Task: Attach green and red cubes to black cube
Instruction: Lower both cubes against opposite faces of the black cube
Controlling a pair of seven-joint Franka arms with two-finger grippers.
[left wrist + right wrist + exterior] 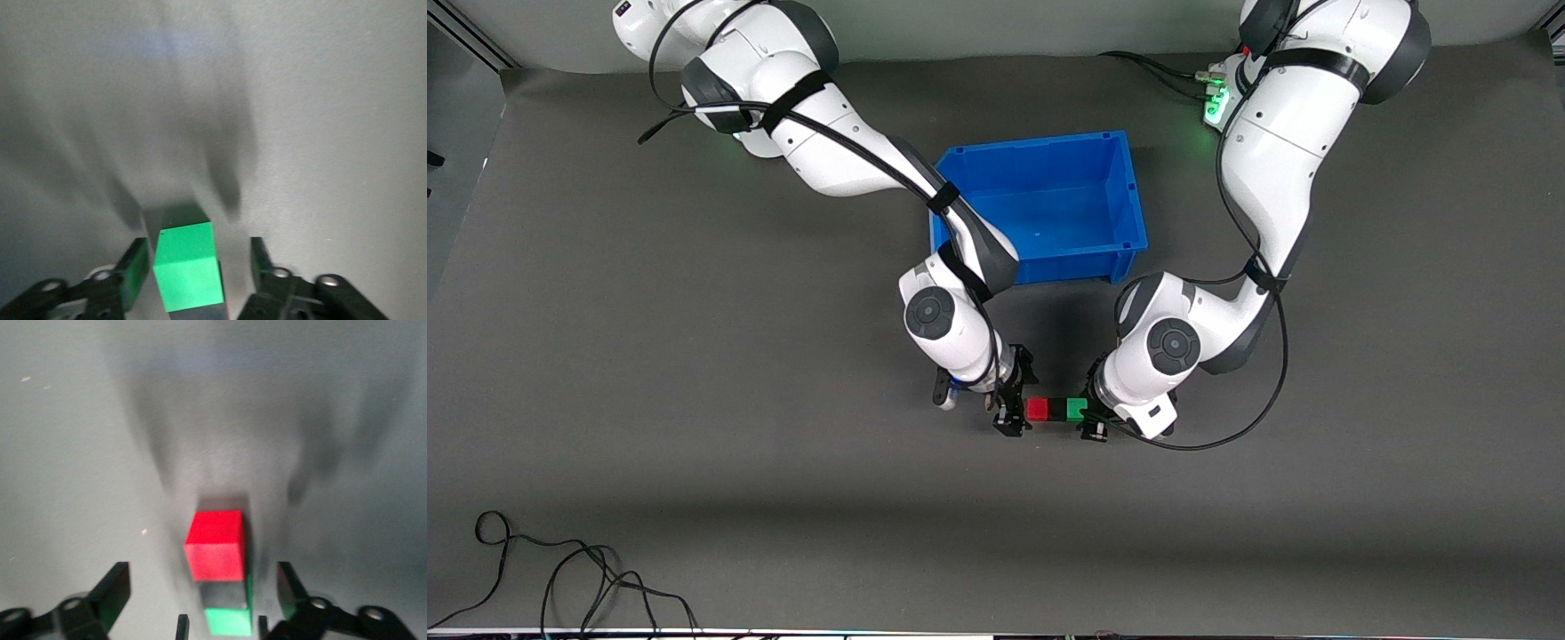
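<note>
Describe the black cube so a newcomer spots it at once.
Start at the blue bin, then look nearer the front camera, between the left gripper and right gripper. A row of three cubes lies there. The black cube is the middle one, between the red cube and green cube.

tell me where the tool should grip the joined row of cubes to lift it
Probably by the black cube in the middle, from straight above, fingers on its two free faces. The red cube and green cube cover its other two faces, so a centre hold looks balanced. Both open tools, left and right, sit at the row's ends.
</note>
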